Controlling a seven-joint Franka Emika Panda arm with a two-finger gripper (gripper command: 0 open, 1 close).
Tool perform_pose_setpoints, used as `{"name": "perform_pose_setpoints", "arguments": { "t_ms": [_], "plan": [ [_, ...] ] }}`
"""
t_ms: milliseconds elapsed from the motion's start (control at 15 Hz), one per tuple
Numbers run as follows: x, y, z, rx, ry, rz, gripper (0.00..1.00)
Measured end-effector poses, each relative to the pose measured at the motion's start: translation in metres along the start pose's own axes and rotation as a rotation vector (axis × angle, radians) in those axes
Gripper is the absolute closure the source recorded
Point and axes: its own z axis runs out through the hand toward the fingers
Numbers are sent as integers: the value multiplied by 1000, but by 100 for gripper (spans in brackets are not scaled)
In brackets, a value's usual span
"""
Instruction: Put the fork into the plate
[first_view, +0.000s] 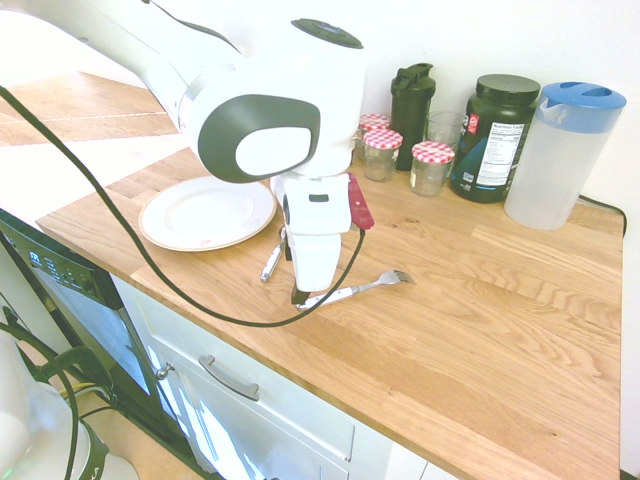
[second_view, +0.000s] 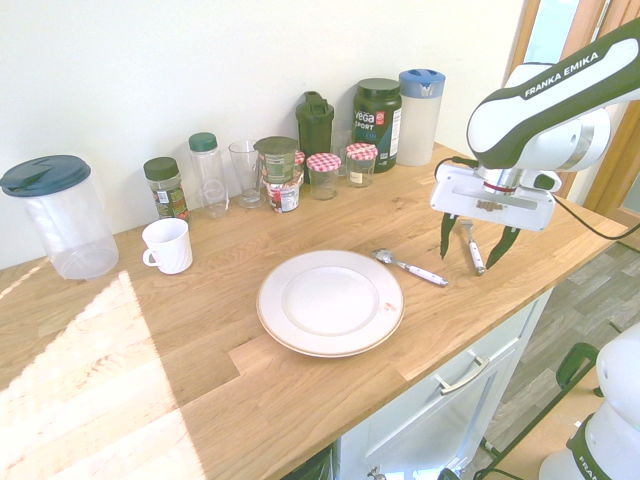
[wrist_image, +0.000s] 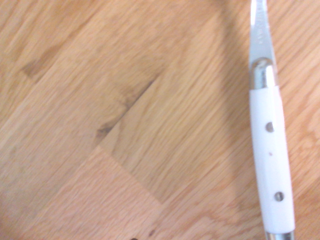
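The fork (first_view: 362, 287) lies flat on the wooden counter near its front edge, white handle toward the arm and tines pointing away. My gripper (second_view: 469, 258) is open and lowered over the fork (second_view: 473, 250), one dark finger on each side of the handle and neither touching it. The white handle (wrist_image: 270, 165) with its rivets shows at the right of the wrist view. The round white plate (second_view: 300, 330) sits empty on the counter, a hand's width from the gripper. The plate (first_view: 180, 225) shows beside the arm in the first exterior view.
A white-handled spoon (second_view: 412, 267) lies between the plate and the fork. Along the back wall stand red-lidded jars (first_view: 432, 166), a dark shaker bottle (first_view: 411, 103), a supplement tub (first_view: 494, 138) and a blue-lidded pitcher (first_view: 562, 155). A white mug (second_view: 167, 245) and another pitcher (second_view: 62, 216) stand further along.
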Motion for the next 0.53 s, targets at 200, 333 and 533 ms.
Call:
{"name": "perform_pose_setpoints", "arguments": {
  "t_ms": [200, 333, 533],
  "plan": [
    [12, 2, 8, -10, -11, 37, 0],
    [20, 0, 10, 8, -6, 60, 100],
    [27, -2, 6, 48, 10, 115, 100]
  ]
}}
